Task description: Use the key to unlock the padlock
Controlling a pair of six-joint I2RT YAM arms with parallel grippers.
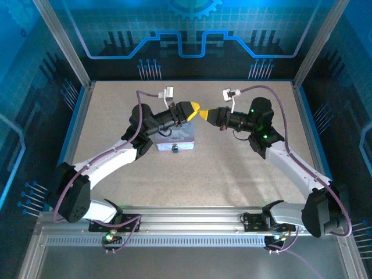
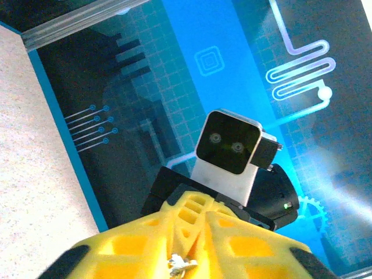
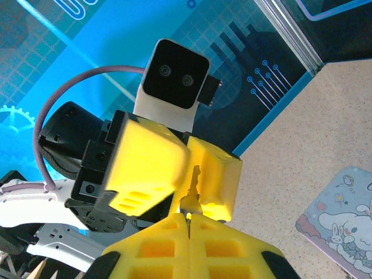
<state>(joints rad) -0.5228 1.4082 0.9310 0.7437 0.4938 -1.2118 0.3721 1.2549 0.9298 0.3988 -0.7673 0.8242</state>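
Tips of the right tool (image 3: 189, 222) pressed flat together, and there's the key (image 3: 192, 195), pinched at its wider end, standing straight out of the seam. Its long axis runs along the tool's own line, narrow end pointing dead ahead at the left tool (image 3: 188, 177), which faces it nose to nose. That narrow end sits right in the slit between the left tool's two yellow fingers (image 3: 145, 163). They stand close on either side of it, only a sliver apart, but do they actually bite on the metal? Can't tell from this angle.

From the left wrist, just a pale speck of metal shows at that tool's tips, too blurred to read any teeth or shape. From above, the two yellow noses meet tip to tip and the key is hidden between them.

Outward now. Below and behind the left tool, the lavender-grey tin (image 1: 181, 139) lies on the desk (image 1: 232, 168), its far part covered by the left arm. Right at the tin's edge farthest from the tool sits the padlock (image 1: 174, 148), a tiny dark thing with a blue glint. Shackle, keyhole, which way it faces: all too small to make out. Low to the right tool's right, a corner of the tin's cartoon lid peeks in, cut off by the frame edge. Padlock and key are well apart.
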